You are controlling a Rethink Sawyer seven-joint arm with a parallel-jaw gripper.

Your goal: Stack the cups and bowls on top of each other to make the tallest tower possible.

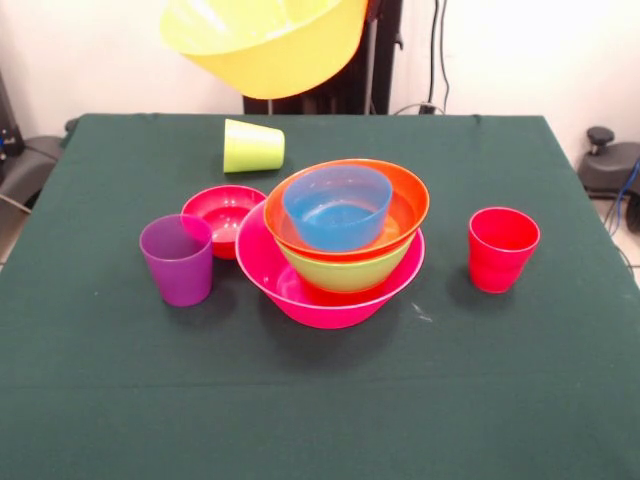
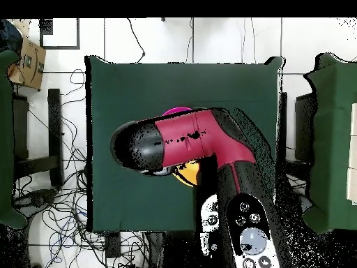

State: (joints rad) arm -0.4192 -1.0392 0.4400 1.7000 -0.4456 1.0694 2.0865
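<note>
The large yellow bowl hangs tilted in the air at the top of the front view, above the table's far edge. The gripper holding it is hidden behind it. In the overhead view the arm covers the middle of the table, and a bit of the yellow bowl shows under it. The tower stands mid-table: a pink bowl, a green bowl, an orange-red bowl and a blue bowl on top. A small red bowl sits to its left. The small orange bowl is out of view.
A purple cup stands upright at the front left. A red cup stands upright to the right. A lime green cup lies on its side behind the tower. The green tablecloth is bare in front.
</note>
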